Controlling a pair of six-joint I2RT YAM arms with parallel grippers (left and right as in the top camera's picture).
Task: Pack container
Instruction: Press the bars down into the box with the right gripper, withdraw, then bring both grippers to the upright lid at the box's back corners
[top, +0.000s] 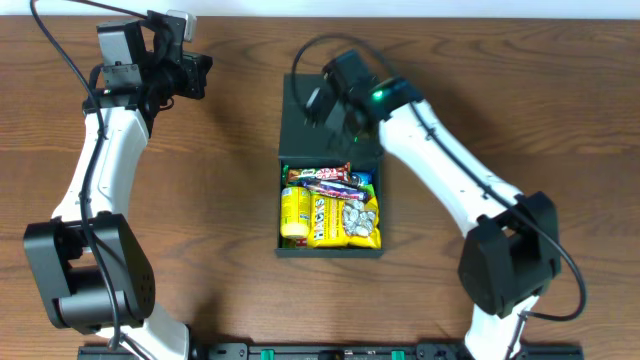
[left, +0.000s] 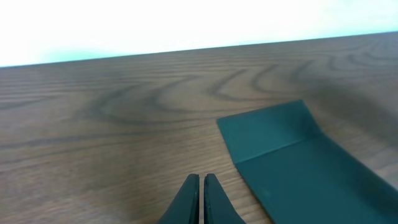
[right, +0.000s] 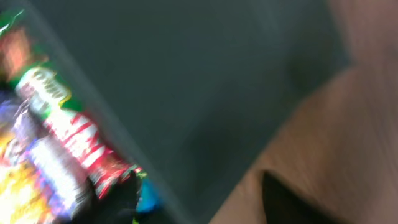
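Observation:
The container (top: 330, 249) is a dark green-black box at the table's centre. It is open, and its flap lid (top: 300, 130) lies back flat behind it. Inside are several snack packets (top: 330, 210), yellow, red and blue. My right gripper (top: 322, 100) hovers over the lid. In the blurred right wrist view its jaws (right: 196, 199) are open with the lid (right: 186, 74) between them and the snack packets (right: 56, 137) at the left. My left gripper (top: 195, 75) is at the far left, shut and empty (left: 201, 182). It is apart from the lid (left: 298, 155).
The wooden table (top: 200, 220) ends at a white edge along the back (left: 186, 25). Cables loop above both arms (top: 60, 40). A rail with the arm bases runs along the front edge (top: 320, 350).

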